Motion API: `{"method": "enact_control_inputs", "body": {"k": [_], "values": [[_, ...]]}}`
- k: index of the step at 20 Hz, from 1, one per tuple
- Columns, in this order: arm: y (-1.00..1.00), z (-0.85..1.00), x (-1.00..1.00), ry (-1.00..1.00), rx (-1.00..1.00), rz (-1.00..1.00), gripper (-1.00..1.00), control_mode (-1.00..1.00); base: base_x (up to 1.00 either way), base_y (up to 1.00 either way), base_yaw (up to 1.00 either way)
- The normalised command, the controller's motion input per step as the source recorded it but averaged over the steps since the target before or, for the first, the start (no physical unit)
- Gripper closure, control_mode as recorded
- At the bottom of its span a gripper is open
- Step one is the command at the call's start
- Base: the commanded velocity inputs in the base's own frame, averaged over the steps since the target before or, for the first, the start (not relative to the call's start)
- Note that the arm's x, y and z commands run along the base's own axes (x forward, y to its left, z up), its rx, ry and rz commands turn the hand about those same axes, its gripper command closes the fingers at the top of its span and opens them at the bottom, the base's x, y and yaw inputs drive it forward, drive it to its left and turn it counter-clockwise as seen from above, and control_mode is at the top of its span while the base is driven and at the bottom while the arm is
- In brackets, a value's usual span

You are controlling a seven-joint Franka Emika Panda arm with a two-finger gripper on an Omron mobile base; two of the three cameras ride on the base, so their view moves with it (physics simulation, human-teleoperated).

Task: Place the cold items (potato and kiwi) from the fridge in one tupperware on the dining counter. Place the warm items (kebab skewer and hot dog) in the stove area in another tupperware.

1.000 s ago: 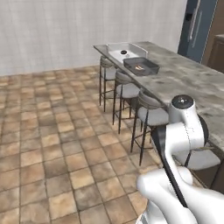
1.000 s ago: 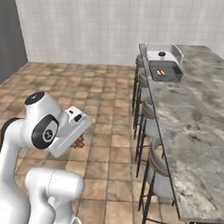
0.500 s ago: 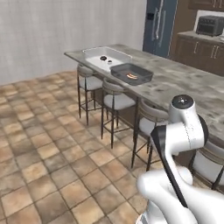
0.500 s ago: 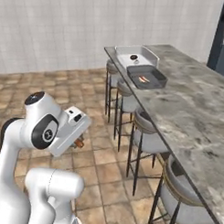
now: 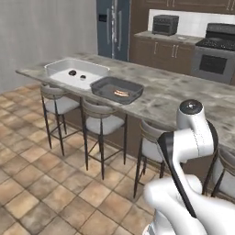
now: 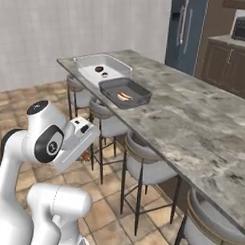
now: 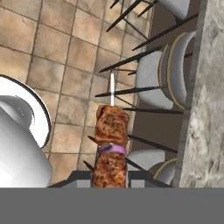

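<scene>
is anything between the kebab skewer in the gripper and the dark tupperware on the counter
Nothing visible blocks it. The kebab skewer is held in the gripper over the floor beside the stools. The dark tupperware is open, holding only the hot dog.

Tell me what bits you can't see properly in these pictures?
- Kebab skewer: hand view, its lower end is cut off at the bottom edge.
- The two dark bits in the white tub: left base view, too small to tell which is which.
- Food in the dark tub: right base view, too small to name.
- Fridge: doors shut, inside hidden.
</scene>
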Motion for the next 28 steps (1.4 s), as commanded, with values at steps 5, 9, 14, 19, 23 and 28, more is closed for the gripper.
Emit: {"method": "enact_control_inputs", "body": {"k": [5, 9, 14, 19, 23, 28], "values": [[0.00, 0.00, 0.00, 0.00, 0.00, 0.00, 1.00, 1.00, 1.00, 0.96, -0.52], [0.00, 0.00, 0.00, 0.00, 0.00, 0.00, 1.00, 1.00, 0.96, 0.91, -0.40], [0.00, 0.00, 0.00, 0.00, 0.00, 0.00, 1.00, 1.00, 0.97, 0.78, -0.29], [0.00, 0.00, 0.00, 0.00, 0.00, 0.00, 1.00, 1.00, 1.00, 0.27, -0.28], [0.00, 0.00, 0.00, 0.00, 0.00, 0.00, 1.00, 1.00, 0.97, 0.26, -0.32], [0.00, 0.00, 0.00, 0.00, 0.00, 0.00, 1.00, 1.00, 0.57, 0.40, -0.32]]}}
